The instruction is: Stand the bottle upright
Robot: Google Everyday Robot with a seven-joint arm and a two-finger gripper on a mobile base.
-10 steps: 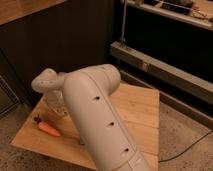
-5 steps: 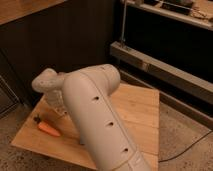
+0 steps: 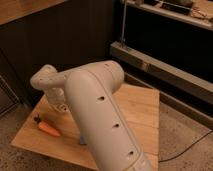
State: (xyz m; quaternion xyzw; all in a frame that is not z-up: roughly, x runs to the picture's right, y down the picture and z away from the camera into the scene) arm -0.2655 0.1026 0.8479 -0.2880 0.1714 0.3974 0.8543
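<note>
Camera view, only view available.

Change: the gripper has risen a little. The arm (image 3: pixel 100 115) has moved slightly since the two earlier pictures, and the carrot (image 3: pixel 48 129) lies in the same spot. Judgement: the arm is slowly lifting.

Gripper (image 3: pixel 61 106): at the end of the bent wrist, low over the back-left part of the surface (image 3: pixel 142 107). I cannot tell whether it is at the wood or above it, or whether it is released, clenched or grasping something.

Bottle: not made out. It may be at the gripper or hidden behind the arm, which covers the middle of the surface. I cannot say if it is lying or standing, so the task counts as not yet done.

Edges: the gripper works near the left corner. The left edge and the dark wall (image 3: pixel 75 35) behind it are both close. The carrot is just in front of the gripper, towards the near-left edge and apart from it.

Open room: the right part of the surface is bare wood with free space above it. Beyond the right edge are speckled floor (image 3: pixel 187 132) and a low rail (image 3: pixel 165 70), well apart from the gripper.

Judgement: a bottle tipped up here could roll off to the left. Moving towards the right side looks safer.
</note>
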